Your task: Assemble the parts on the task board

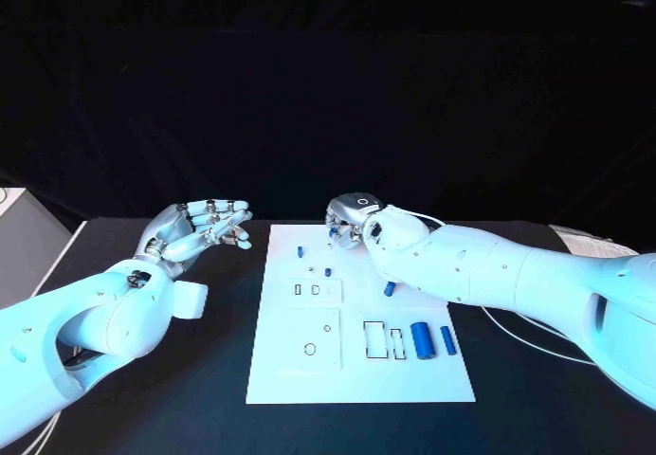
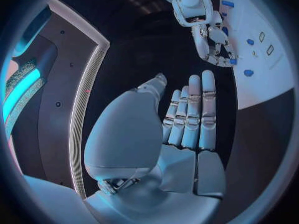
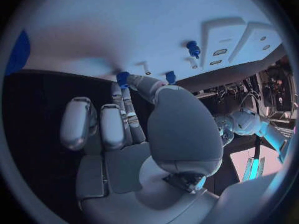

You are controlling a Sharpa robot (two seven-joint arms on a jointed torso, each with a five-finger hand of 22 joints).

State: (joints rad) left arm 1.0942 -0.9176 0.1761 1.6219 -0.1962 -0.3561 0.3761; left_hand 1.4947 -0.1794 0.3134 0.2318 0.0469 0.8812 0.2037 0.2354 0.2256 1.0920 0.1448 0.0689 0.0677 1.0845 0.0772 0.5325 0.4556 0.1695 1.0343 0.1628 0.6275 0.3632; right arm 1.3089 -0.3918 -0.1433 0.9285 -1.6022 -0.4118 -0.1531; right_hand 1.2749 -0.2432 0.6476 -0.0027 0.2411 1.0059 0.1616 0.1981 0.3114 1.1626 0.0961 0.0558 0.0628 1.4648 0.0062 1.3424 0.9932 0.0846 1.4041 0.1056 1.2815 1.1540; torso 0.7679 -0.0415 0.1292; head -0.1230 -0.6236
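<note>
Nearest the robot, at the near right of the white task board point(image 1: 358, 379), three blue parts lie side by side: a thick cylinder point(image 1: 421, 339), a thinner rod point(image 1: 448, 339) just to its right, and a slim piece point(image 1: 399, 343) beside an empty rectangular outline. Another small blue part point(image 1: 390, 288) shows just under the right forearm, at mid-board. Farther up the board, small slots sit in raised blocks, and a short blue peg point(image 1: 300, 252) stands upright near the far left of the plate.

The left hand point(image 1: 203, 227) hovers over the black worktop point(image 1: 164, 398), just off the board's far-left corner; its fingers point(image 2: 193, 112) are straight and apart, holding nothing.

At the board's far edge, the right hand point(image 1: 358, 220) bends down over the plate. In the right wrist view its fingers point(image 3: 127, 92) pinch a small blue part point(image 3: 122, 77) at the tips, close to the board surface, with a second blue piece point(image 3: 170, 76) just beside it and an upright peg point(image 3: 194, 49) beyond.

The step in hand looks like seating or lifting that pinched part at the far edge; I cannot tell which. The next move would call for keeping the part upright and lining it up squarely with its hole before pressing, since the tips cover much of it.
</note>
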